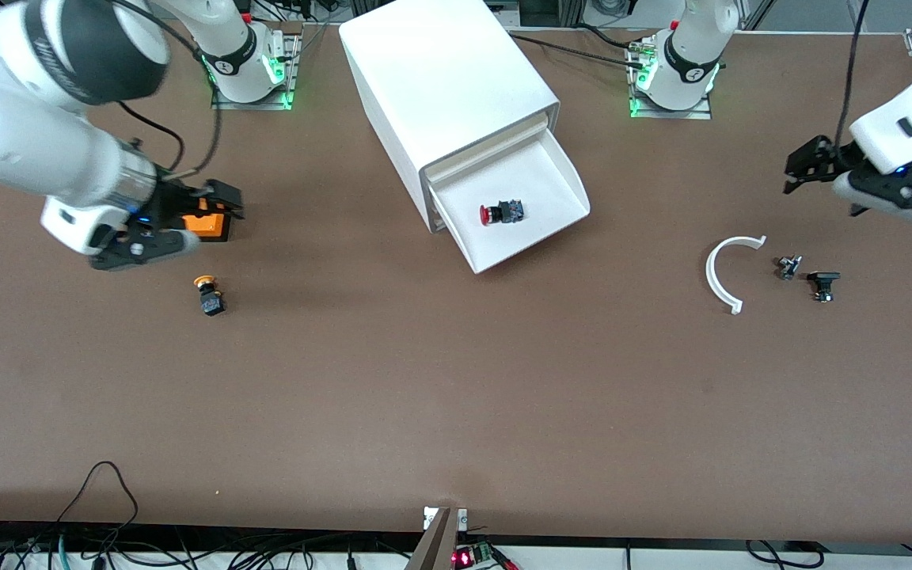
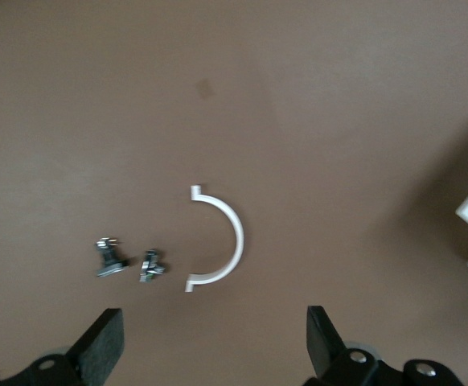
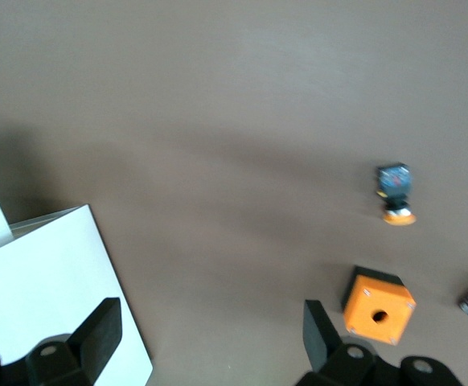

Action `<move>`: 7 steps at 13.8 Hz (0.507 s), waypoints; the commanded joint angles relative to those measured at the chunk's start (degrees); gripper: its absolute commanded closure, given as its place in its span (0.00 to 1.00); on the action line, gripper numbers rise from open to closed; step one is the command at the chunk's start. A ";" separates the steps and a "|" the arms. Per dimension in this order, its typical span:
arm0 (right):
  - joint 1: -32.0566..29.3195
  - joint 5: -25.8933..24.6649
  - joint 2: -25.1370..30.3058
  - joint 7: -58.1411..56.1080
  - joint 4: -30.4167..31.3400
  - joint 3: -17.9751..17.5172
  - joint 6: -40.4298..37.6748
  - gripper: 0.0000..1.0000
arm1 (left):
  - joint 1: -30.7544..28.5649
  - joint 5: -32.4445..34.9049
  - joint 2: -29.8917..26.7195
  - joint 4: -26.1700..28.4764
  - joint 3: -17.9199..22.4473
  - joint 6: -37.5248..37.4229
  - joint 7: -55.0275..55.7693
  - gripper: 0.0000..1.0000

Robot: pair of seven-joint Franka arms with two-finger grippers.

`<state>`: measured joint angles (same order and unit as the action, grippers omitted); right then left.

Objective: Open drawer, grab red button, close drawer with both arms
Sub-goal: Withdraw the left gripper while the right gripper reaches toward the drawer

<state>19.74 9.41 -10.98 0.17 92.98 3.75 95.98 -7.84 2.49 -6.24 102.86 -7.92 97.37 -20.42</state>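
The white cabinet (image 1: 440, 79) stands at the middle of the table near the arms' bases, and one drawer (image 1: 563, 170) is pulled out of it toward the front camera. The button (image 1: 501, 212), red-capped with a black body, lies on its side on the drawer's floor. My left gripper (image 1: 806, 165) (image 2: 215, 338) hangs open over bare table at the left arm's end, with nothing between its fingers. My right gripper (image 1: 214, 202) (image 3: 210, 338) is open and empty too, over the table at the right arm's end beside an orange box (image 1: 207, 224) (image 3: 379, 307).
A button with an orange-yellow cap (image 1: 208, 297) (image 3: 396, 195) lies nearer the front camera than the orange box. A white half-ring (image 1: 721, 273) (image 2: 227, 240) and two small dark parts (image 1: 788, 266) (image 1: 823, 283) (image 2: 129, 261) lie below the left gripper. The cabinet's white side (image 3: 49, 297) shows in the right wrist view.
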 commanded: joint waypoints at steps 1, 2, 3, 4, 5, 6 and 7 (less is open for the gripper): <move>8.09 -0.44 -3.33 0.00 -1.57 0.56 4.29 0.00 | 0.19 2.78 0.53 -2.40 1.32 -1.65 0.56 0.00; 10.47 -0.71 -4.91 0.00 -2.79 0.65 5.52 0.00 | 0.19 2.78 0.53 -2.49 1.59 -2.97 0.30 0.00; 12.58 -0.54 -7.02 0.18 -5.15 0.65 5.88 0.00 | 0.19 2.52 0.44 -2.67 1.60 -4.46 0.55 0.00; 13.90 -0.36 -8.95 0.70 -7.79 0.56 5.89 0.00 | 0.19 2.43 0.53 -3.63 1.60 -5.08 1.77 0.00; 15.05 -0.27 -10.54 0.36 -10.25 0.56 5.89 0.00 | 0.19 1.82 0.70 -4.24 1.60 -4.83 4.22 0.00; 16.80 -0.44 -12.03 -0.43 -12.71 0.56 5.62 0.00 | 0.54 1.81 0.53 -4.69 1.60 -5.00 8.69 0.00; 17.69 -0.36 -13.61 -0.44 -14.74 0.56 5.80 0.00 | 0.80 2.07 0.53 -5.73 1.51 -5.09 14.73 0.00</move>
<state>35.79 9.27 -20.59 0.65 84.80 3.71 102.93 -7.75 3.78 -6.33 100.38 -6.29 94.19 -13.70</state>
